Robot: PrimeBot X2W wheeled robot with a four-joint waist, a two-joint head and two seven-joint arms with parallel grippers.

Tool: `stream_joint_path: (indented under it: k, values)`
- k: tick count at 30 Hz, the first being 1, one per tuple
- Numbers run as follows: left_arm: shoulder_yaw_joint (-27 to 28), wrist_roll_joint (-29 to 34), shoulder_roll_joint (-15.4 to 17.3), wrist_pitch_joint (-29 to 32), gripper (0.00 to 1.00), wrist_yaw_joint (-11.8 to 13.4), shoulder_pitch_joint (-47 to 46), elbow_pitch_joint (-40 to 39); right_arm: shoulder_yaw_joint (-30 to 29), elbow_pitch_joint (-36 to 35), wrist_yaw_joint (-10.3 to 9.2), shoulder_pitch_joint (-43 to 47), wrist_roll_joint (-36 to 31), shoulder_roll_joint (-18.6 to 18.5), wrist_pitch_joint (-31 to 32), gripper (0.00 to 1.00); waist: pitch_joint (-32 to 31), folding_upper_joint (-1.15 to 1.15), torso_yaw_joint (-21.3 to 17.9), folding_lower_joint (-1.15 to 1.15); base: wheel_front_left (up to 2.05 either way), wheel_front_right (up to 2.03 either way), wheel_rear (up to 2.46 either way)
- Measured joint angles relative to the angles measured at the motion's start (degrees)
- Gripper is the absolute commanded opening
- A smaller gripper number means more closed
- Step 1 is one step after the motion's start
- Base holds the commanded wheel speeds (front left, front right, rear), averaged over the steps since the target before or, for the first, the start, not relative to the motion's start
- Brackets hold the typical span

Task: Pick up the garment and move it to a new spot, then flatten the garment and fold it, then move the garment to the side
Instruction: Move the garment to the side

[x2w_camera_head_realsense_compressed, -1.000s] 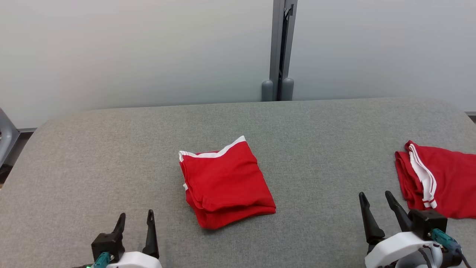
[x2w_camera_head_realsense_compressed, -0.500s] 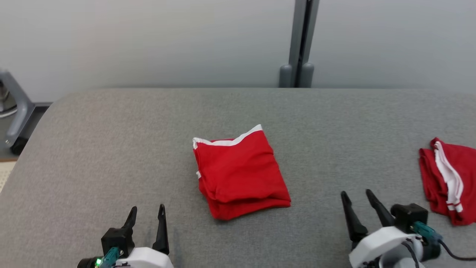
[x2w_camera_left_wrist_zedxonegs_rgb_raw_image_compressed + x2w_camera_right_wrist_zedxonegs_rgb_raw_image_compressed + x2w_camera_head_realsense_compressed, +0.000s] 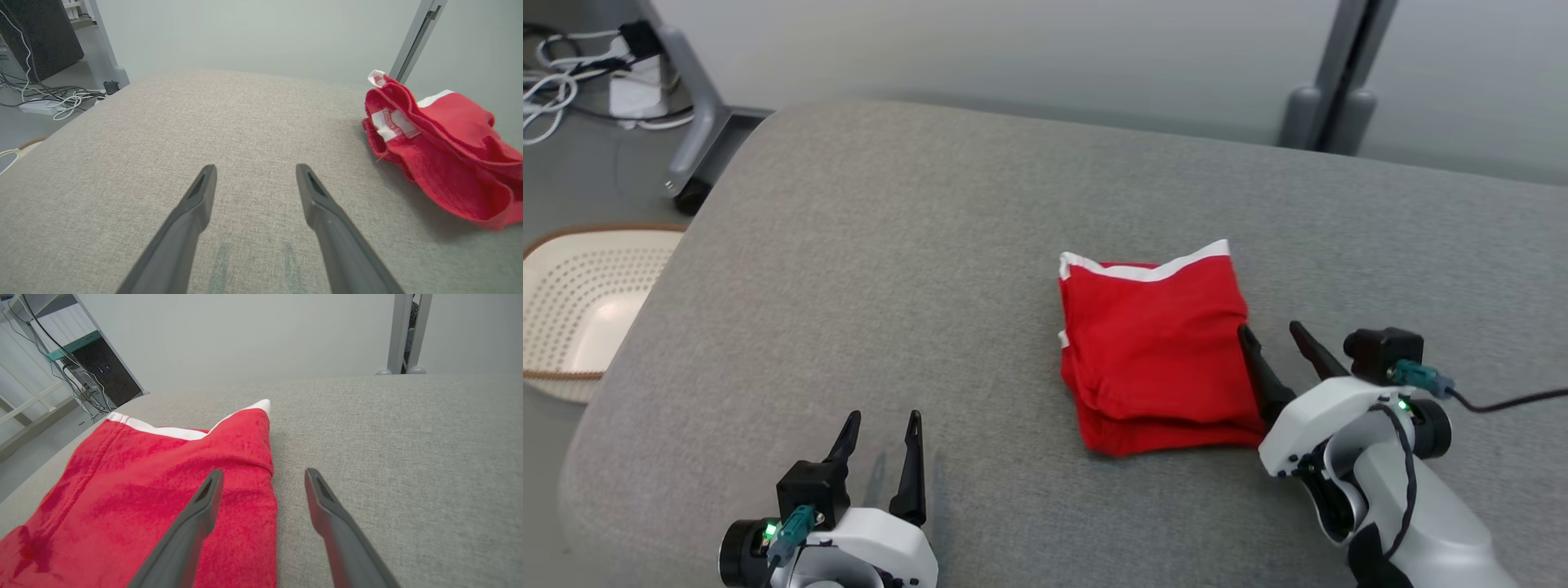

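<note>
Folded red white-trimmed garment (image 3: 1156, 351) on grey padded table (image 3: 931, 245).
Right gripper (image 3: 1267, 328) wide open, empty, astride its right edge; left gripper (image 3: 884, 416) wide open, empty, well apart.

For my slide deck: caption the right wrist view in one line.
Open right claw poised at the edge of a folded red garment on a grey padded table.

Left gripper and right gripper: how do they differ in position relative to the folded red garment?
The left gripper sits over bare grey surface, apart from the red garment. The right gripper straddles the garment's right edge, one finger over the cloth, the other over the grey surface. In the head view the left gripper's fingers point nearly straight up, while the right gripper's lean leftward. Both are open and hold nothing.
</note>
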Motion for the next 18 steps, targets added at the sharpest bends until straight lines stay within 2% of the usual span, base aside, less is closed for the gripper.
stream_joint_path:
  k: [10, 12, 18]
  values:
    - [-1.13, -0.51, 0.01, 0.00, 1.00, -0.42, -1.41, 0.22, 0.74, 12.78, 0.00, -8.01, 3.33, -0.01, 0.81, 1.00, 3.66, 0.00, 4.62, 0.00, 0.00, 0.00, 0.00]
    - [-1.20, -0.51, 0.03, 0.00, 1.00, -0.41, -1.69, 0.15, 2.02, 13.38, 0.00, -7.98, 5.15, -0.02, 1.74, 0.00, 3.94, 0.00, 4.99, 0.00, 0.00, 0.00, 0.00]
    - [-0.69, -0.46, 0.01, 0.00, 1.00, -0.26, -1.69, -0.07, 3.78, 13.96, 0.01, -7.99, 7.37, 0.15, 0.90, 0.00, 3.63, 0.00, 3.70, 0.00, 0.00, 0.00, 0.00]
